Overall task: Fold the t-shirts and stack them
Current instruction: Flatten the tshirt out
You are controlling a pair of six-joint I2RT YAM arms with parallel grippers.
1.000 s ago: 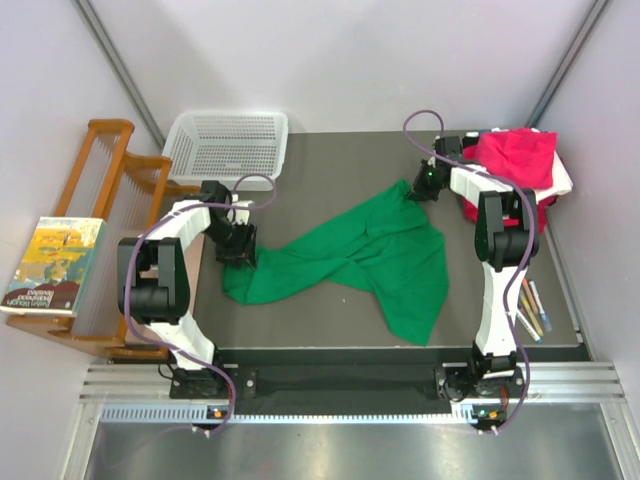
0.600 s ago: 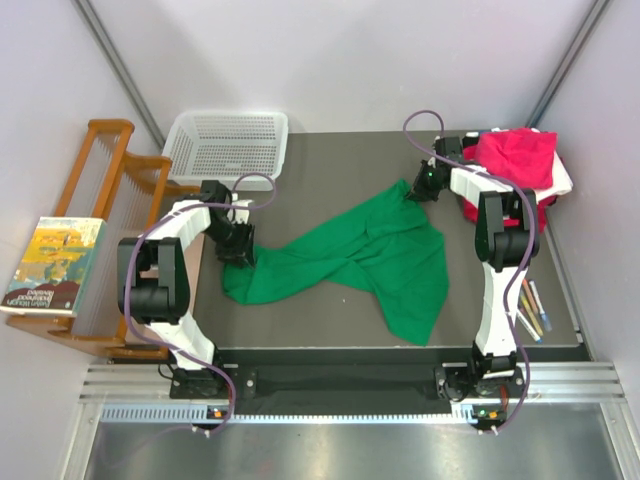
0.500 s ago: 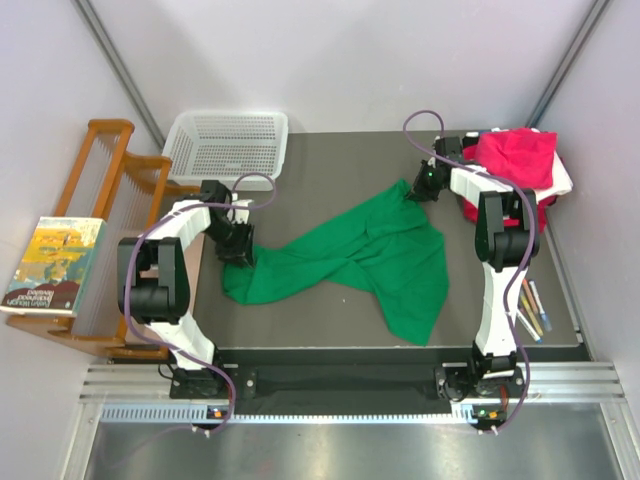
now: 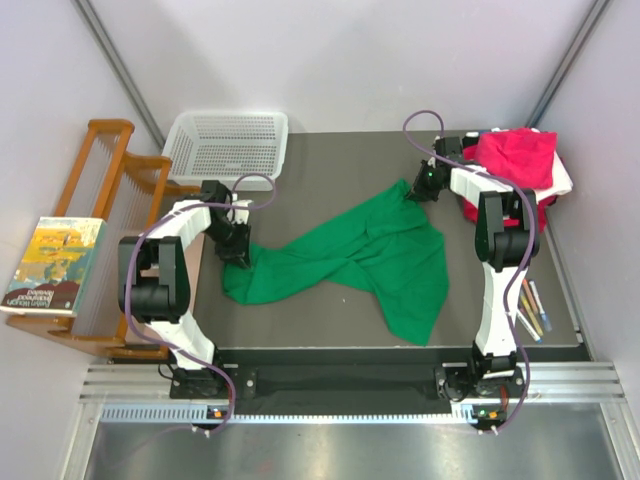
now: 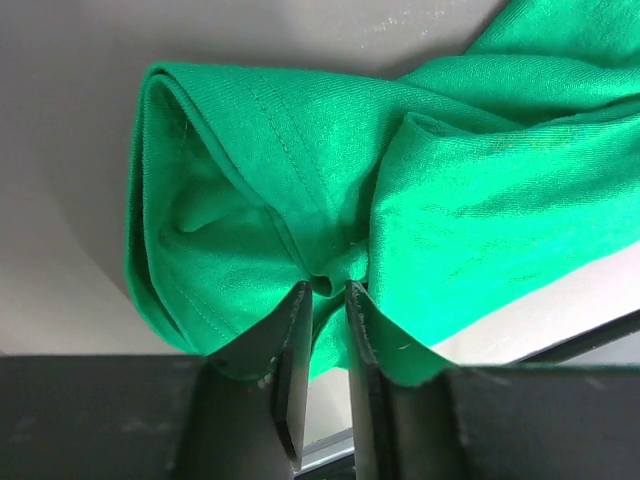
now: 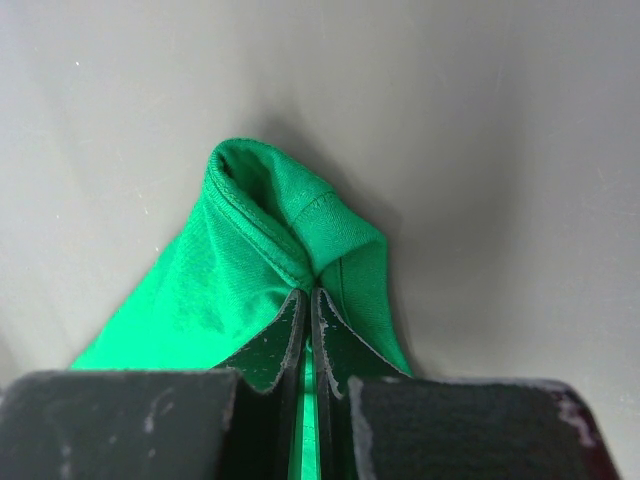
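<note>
A green t-shirt [image 4: 360,255] lies crumpled across the middle of the dark table [image 4: 330,165], stretched between two pincers. At its left end the left gripper [image 5: 325,292] stands nearly closed, a bunched fold of hem caught between its fingertips. At the far right corner the right gripper [image 6: 308,295] is clamped tight on a raised peak of cloth. The overhead view shows both pinches; the wrist cameras show them more clearly. A magenta t-shirt [image 4: 515,155] tops a pile at the table's right edge.

A t-shirt [image 4: 370,250] lies on the table [image 4: 330,170] — basket [image 4: 228,145] far left, heaped t-shirts [image 4: 515,157] far right, pens [image 4: 531,310] near right
</note>
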